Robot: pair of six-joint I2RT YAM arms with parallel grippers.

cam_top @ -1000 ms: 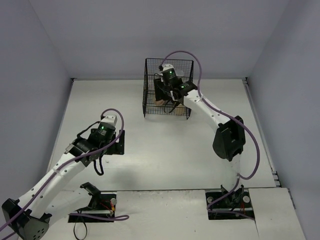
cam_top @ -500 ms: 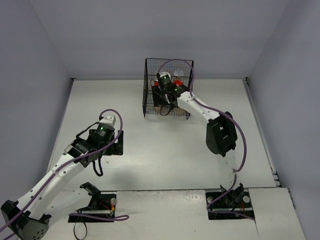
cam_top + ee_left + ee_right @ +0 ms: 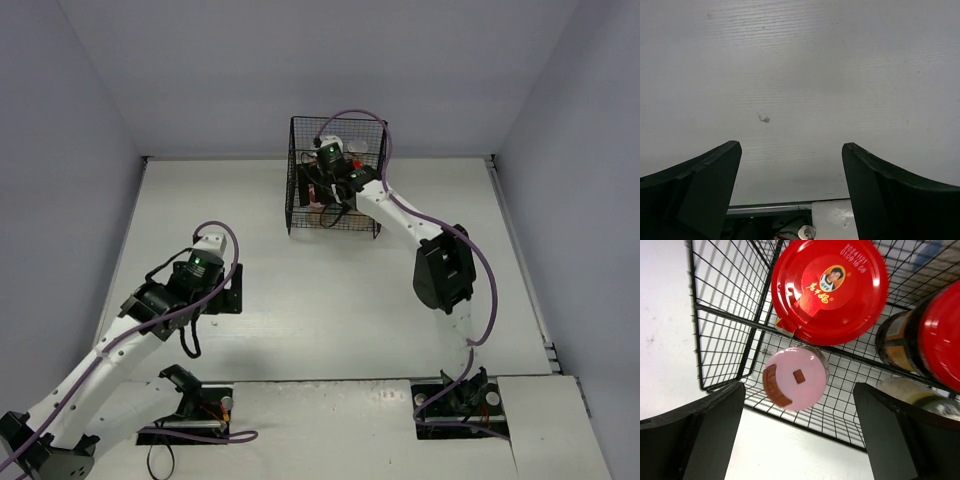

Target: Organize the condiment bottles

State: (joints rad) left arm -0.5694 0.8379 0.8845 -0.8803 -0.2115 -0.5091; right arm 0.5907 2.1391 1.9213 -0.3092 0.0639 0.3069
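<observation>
We find bottles in the basket

Our right gripper (image 3: 799, 386) hangs spread over a basket (image 3: 720, 310) corner, touching nothing; the pink-capped bottle (image 3: 795, 378) stands inside beside red-lidded jars (image 3: 830, 287). Our left gripper (image 3: 791, 150) gapes, well away.

Inside the black wire basket (image 3: 730, 312), one red-lidded jar (image 3: 935, 335) is cut by the right picture edge. Beside it, a pale bottle (image 3: 910, 390) is half hidden behind one finger (image 3: 900, 440) of the right gripper (image 3: 799, 388). Deeper in the basket, a blue shape (image 3: 935, 250) is too blurred to name.
</observation>
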